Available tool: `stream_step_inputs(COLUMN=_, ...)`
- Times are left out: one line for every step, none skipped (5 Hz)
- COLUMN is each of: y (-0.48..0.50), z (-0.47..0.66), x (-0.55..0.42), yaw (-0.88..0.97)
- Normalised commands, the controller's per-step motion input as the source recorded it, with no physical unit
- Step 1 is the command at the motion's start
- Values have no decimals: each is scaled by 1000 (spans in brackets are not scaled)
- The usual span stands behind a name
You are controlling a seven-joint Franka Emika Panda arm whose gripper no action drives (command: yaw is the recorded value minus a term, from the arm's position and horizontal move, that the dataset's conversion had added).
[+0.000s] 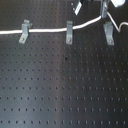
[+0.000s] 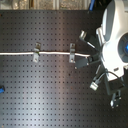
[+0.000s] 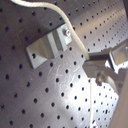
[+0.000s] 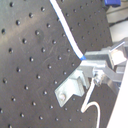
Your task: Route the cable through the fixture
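The white cable point(image 1: 45, 30) runs from the first exterior view's left edge through the left clip point(image 1: 23, 33) and the middle clip point(image 1: 69, 32). It then rises to my gripper point(image 1: 103, 15). The gripper is shut on the cable just above the right clip point(image 1: 108, 33), and the cable's free end point(image 1: 120, 26) droops past it to the right. In the second wrist view the cable point(image 4: 70, 37) enters the gripper fingers point(image 4: 99, 59) beside a clip point(image 4: 69, 89). In the first wrist view the cable point(image 3: 60, 14) crosses a clip point(image 3: 49, 44). The right clip is hidden behind the arm in the second exterior view.
The black perforated board point(image 1: 60, 85) fills the first exterior view. The white arm point(image 2: 116, 37) covers the right side of the second exterior view. A small blue object point(image 2: 1, 90) lies at the second exterior view's left edge.
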Motion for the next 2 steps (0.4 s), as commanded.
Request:
stream_step_inputs(y=-78, z=-60, x=50, yaw=-634)
stream_step_inputs(y=-49, z=-17, x=22, yaw=-477)
